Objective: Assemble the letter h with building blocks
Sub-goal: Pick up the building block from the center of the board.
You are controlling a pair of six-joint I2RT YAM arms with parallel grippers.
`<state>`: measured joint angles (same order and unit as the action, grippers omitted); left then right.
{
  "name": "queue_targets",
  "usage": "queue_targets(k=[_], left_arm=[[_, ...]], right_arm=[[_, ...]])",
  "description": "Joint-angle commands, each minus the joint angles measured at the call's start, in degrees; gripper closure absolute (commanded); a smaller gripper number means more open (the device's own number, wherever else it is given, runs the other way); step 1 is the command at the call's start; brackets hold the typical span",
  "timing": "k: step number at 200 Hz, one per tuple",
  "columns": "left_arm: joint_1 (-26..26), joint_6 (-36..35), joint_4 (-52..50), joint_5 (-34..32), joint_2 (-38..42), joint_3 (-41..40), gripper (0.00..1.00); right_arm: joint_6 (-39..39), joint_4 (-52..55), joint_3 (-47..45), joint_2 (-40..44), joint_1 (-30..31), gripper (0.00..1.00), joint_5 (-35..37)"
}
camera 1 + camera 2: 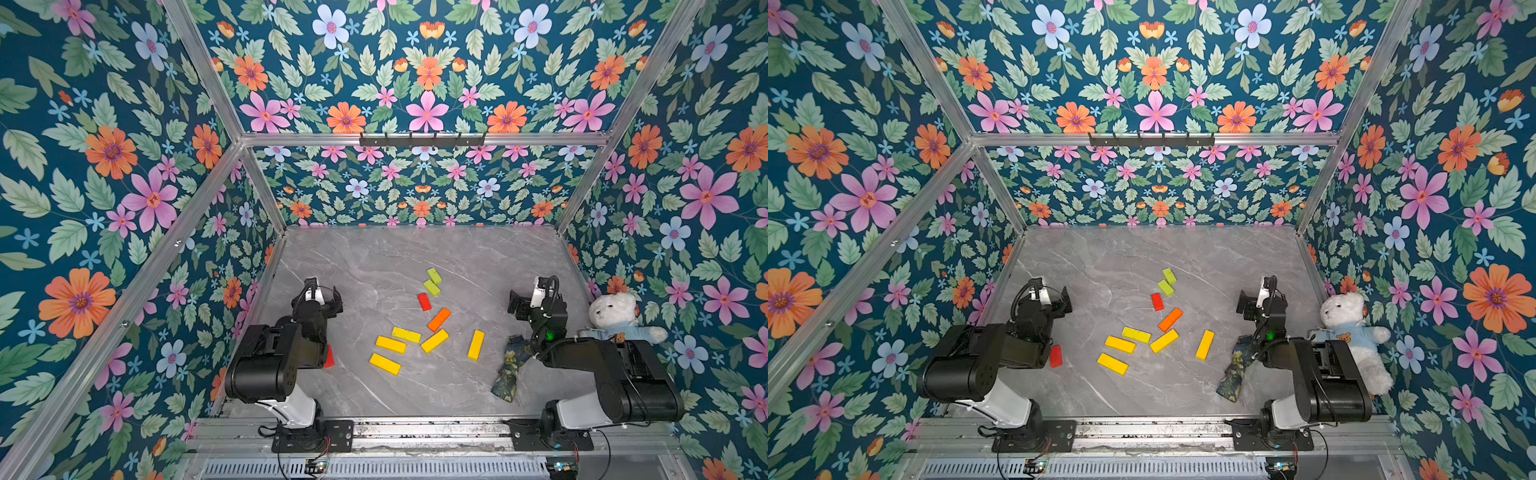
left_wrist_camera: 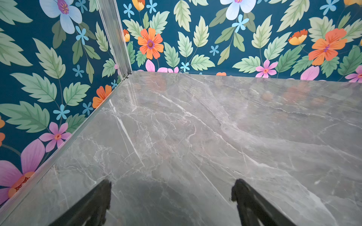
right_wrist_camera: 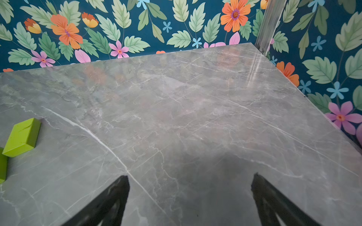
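Observation:
The building blocks lie loose on the grey marble table (image 1: pixel 374 257); no letter h is in view. In both top views there are two lime-green blocks (image 1: pixel 432 281), a red block (image 1: pixel 424 301), an orange block (image 1: pixel 439 319) and several yellow blocks (image 1: pixel 390 345) (image 1: pixel 1204 345). Another red block (image 1: pixel 1055 356) lies beside the left arm. Both lime-green blocks show in the right wrist view. My left gripper (image 2: pixel 172 187) (image 1: pixel 326 299) is open over bare table, left of the blocks. To their right, my right gripper (image 3: pixel 190 181) (image 1: pixel 517 305) is open and empty.
A white teddy bear (image 1: pixel 615 316) in a blue shirt sits against the right wall behind the right arm. A dark floral cloth scrap (image 1: pixel 509 374) lies in front of that arm. Floral walls enclose the table; an aluminium rail (image 1: pixel 415 428) runs along its front.

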<state>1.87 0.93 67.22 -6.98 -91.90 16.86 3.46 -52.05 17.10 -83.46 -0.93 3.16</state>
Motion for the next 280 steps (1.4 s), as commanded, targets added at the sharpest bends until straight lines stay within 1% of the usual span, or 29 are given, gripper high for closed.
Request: queue_targets(k=[1, 216, 223, 234, 244, 253, 260, 280], left_arm=[[0.0, -0.74, 1.52, 0.0, 0.22, 0.03, 0.0], [-0.14, -0.58, 1.53, 0.09, 0.22, 0.03, 0.0], [-0.2, -0.43, 1.94, -1.01, 0.31, -0.2, 0.0], [-0.02, 0.51, 1.89, -5.02, 1.2, 0.05, 0.0], [0.15, 1.39, -3.34, -8.13, 4.26, 1.08, 0.0], [0.29, 1.76, -9.99, -8.98, 7.46, 2.93, 0.0], [0.49, 1.48, -13.29, -9.09, 9.28, 4.25, 0.0], [3.08, 1.23, -15.54, -12.98, 14.39, 5.25, 0.0]], right_arm=[[-0.3, -1.44, 0.17, 0.25, 0.05, 0.01, 0.33], [0.05, -0.6, 0.48, 0.23, -0.28, 0.01, -0.7], [0.01, -0.9, 0.44, 0.31, -0.28, 0.01, -0.55], [0.37, -0.31, 0.26, 1.9, -0.3, 0.01, 0.45], [0.41, 1.97, -0.09, 5.36, -0.3, 0.01, 1.0], [0.49, 6.19, 0.45, 8.75, -0.3, 0.01, 1.15], [0.35, 8.9, 0.86, 10.89, -0.02, 0.01, 1.35], [-0.28, 16.58, 3.01, 16.17, 2.41, 0.01, 5.49]])
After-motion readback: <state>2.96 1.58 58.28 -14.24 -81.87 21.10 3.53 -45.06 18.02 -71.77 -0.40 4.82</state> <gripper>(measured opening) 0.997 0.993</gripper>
